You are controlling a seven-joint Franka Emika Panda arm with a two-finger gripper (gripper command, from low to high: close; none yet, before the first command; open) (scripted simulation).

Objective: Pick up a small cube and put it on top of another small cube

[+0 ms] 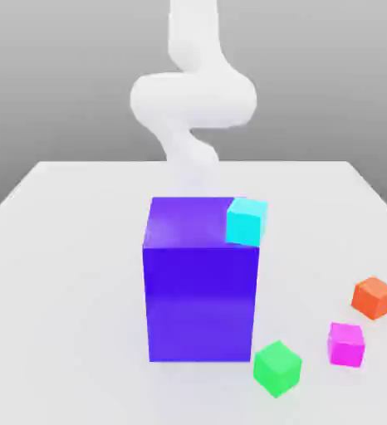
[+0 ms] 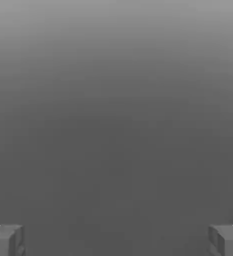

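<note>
In the exterior view, a pale, smooth bench [image 1: 56,249] is seen, its far edge running across the middle of the picture. Behind that edge a white, rounded arm [image 1: 193,95] is seen, blurred and curving in a loop above the bench. A tall blue-purple block [image 1: 201,282] with flat, glossy faces and sharp edges stands upright near the middle of the bench. A small cyan cube [image 1: 247,221] is seen at the block's top corner on the exterior view's right; whether it rests on the block or stands behind it cannot be told. A green cube [image 1: 277,368] lies tilted just beside the block's near lower corner, close to the bench's near edge. The small magenta-pink cube [image 1: 346,344], plain and glossy, rests on the bench towards the near corner on the exterior view's right, near the green cube and apart from it. An orange cube [image 1: 374,297] lies just beyond it, closer to the bench's edge on that side.

In the hand view, the gripper [image 2: 116,240] is shown spread wide, with nothing held or touched between its two grey, blocky fingertips [image 2: 6,241]. Behind them a plain grey gradient is seen.
</note>
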